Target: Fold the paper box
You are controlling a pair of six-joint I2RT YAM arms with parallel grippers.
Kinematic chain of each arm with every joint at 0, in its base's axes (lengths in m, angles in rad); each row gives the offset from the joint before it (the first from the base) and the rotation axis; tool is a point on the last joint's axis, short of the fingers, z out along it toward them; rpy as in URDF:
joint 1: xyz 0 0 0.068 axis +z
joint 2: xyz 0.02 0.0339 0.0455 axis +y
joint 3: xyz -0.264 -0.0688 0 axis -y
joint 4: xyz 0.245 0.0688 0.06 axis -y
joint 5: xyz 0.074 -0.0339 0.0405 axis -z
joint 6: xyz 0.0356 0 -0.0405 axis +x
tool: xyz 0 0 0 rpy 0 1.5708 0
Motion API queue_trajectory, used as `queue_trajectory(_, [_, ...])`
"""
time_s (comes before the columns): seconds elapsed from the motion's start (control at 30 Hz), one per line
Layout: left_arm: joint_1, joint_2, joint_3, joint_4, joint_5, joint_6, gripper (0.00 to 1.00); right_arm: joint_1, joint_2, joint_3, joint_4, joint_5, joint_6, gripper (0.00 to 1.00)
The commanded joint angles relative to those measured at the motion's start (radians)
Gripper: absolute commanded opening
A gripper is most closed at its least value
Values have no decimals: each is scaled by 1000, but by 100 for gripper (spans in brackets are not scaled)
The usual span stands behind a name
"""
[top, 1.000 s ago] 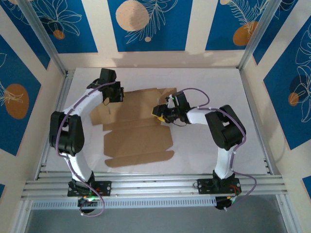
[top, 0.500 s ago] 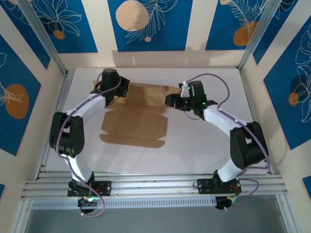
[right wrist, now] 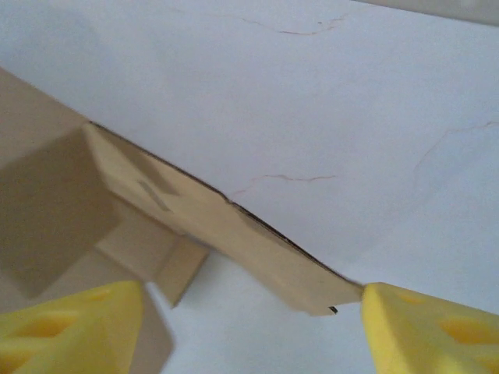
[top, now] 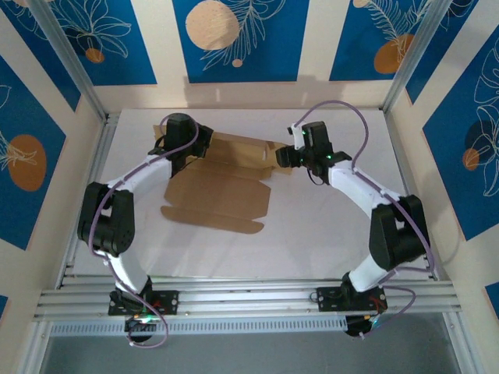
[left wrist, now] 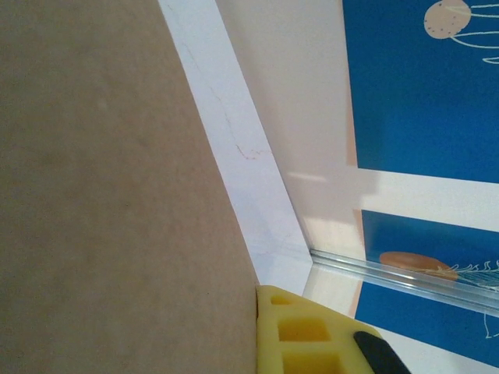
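The paper box (top: 218,195) is a brown creased cardboard sheet lying mid-table, its far part raised. My left gripper (top: 189,149) is at the sheet's far left edge. In the left wrist view the cardboard (left wrist: 109,195) lies flat against one yellow finger (left wrist: 312,335) and hides the other; the gripper is shut on it. My right gripper (top: 283,158) sits at the far right corner. It (right wrist: 249,312) is open wide, with a loose flap (right wrist: 234,234) between its fingers, the flap's tip touching the right finger (right wrist: 421,327).
The white table (top: 327,226) is ringed by aluminium rails (top: 234,300) and two slanted posts (top: 74,62) at the far corners. Cream and blue walls (top: 242,39) stand close behind the box.
The box has slid away from the arms and its far part has lifted. My right arm has swung out to the far right corner and opened wider. The left gripper moved with the box's edge.
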Motion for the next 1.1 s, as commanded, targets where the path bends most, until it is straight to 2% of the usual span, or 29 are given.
queue_trajectory(0.0, [-8, -18, -10, 19, 0, 20, 0, -3, 66, 67, -78, 58, -170, 79])
queue_trajectory(0.1, [-7, -24, -20, 28, 9, 15, 0, -21, 113, 122, -120, -69, -191, 75])
queue_trajectory(0.23, [-9, -36, -45, 41, 11, 30, 0, -17, 139, 167, -194, -244, -159, 62])
queue_trajectory(0.4, [-13, -56, -99, 76, 3, 62, 0, 18, 102, 96, -171, -234, -34, 42])
queue_trajectory(0.53, [-21, -66, -136, 104, -1, 67, 0, 62, 62, 17, -108, -194, 114, 36])
queue_trajectory(0.87, [-41, -89, -159, 94, -25, 77, 0, 104, -28, -81, 96, -339, 497, 34])
queue_trajectory(0.97, [-47, -92, -174, 100, -26, 88, 0, 110, -10, -94, 155, -399, 546, 35])
queue_trajectory(1.07, [-48, -104, -205, 137, -21, 124, 0, 136, -13, -104, 168, -368, 512, 35])
